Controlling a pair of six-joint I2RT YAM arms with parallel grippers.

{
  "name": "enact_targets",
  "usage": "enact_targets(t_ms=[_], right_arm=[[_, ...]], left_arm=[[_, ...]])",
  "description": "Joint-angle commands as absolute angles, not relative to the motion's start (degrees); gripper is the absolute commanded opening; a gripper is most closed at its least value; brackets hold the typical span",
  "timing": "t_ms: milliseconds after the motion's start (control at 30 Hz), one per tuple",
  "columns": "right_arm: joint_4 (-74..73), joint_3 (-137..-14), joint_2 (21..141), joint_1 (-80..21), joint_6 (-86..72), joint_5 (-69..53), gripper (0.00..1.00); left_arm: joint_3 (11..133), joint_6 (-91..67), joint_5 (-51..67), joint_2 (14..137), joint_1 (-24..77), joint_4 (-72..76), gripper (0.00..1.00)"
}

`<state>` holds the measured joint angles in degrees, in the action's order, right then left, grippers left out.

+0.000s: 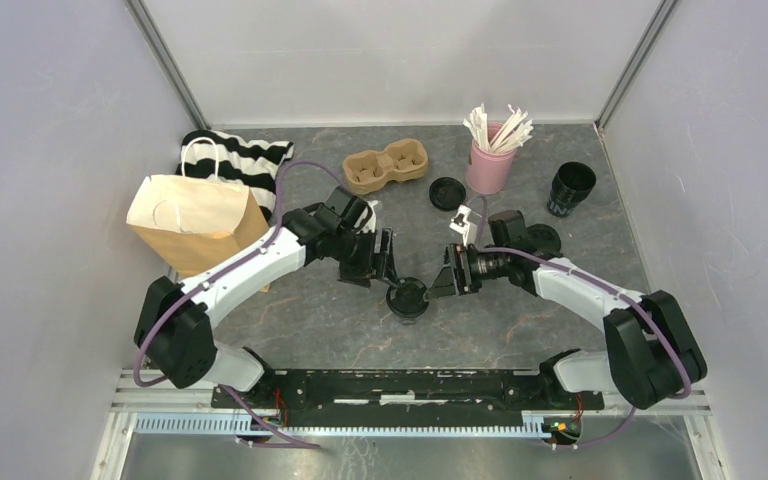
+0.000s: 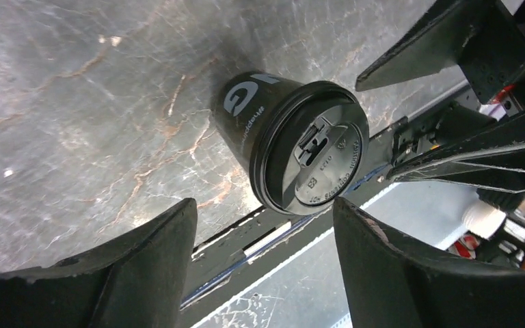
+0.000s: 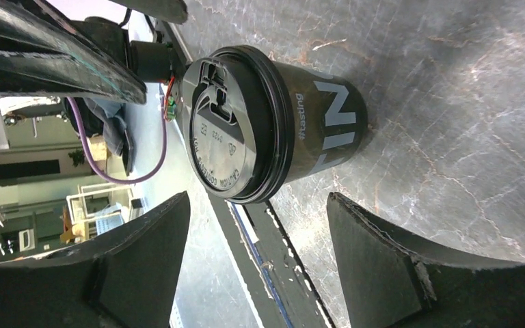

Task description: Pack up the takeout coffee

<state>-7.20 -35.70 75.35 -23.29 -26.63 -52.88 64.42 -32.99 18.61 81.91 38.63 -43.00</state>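
The left gripper [image 2: 263,212] and right gripper [image 3: 258,201] gape wide and empty at 9 and 3 o'clock of a lidded black cup [image 3: 314,130], its side reading "#tasting". A second, lidless cup [image 1: 570,188] stands well apart at the table's [image 1: 310,320] 2 o'clock.

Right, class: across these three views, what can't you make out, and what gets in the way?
- Inside the paper bag: top view, its own walls hide it.
- Full lettering on the lidded cup: both wrist views, it wraps round the side.
- Contents of the open cup: top view, too dark and small.
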Motion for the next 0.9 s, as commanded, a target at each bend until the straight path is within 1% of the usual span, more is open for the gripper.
enact_targets(t_ms=[0,200,467,733,867], right_arm=[[-2.7,-35.2,76.7,-24.5,-26.2,-54.9,0.78],[-1.7,-36.1,78.5,-25.3,-26.8,-54.1,0.65],[-0.6,-35.9,80.6,-26.3,-27.1,-52.2,0.53],[4.5,-32.6,82.1,-26.3,-28.2,-50.6,0.5],[9.2,-27.9,85.4,-26.1,-27.2,-49.5,0.48]], left_arm=[[60.6,-33.5,27.5,81.7,38.6,-35.7,0.77],[57.0,-33.3,27.9,82.6,38.6,-32.7,0.67],[52.5,-32.0,24.7,83.7,38.5,-31.4,0.59],[48.6,-32.1,23.3,83.3,38.3,-29.5,0.57],[44.9,-32.4,23.9,83.8,37.0,-26.4,0.56]])
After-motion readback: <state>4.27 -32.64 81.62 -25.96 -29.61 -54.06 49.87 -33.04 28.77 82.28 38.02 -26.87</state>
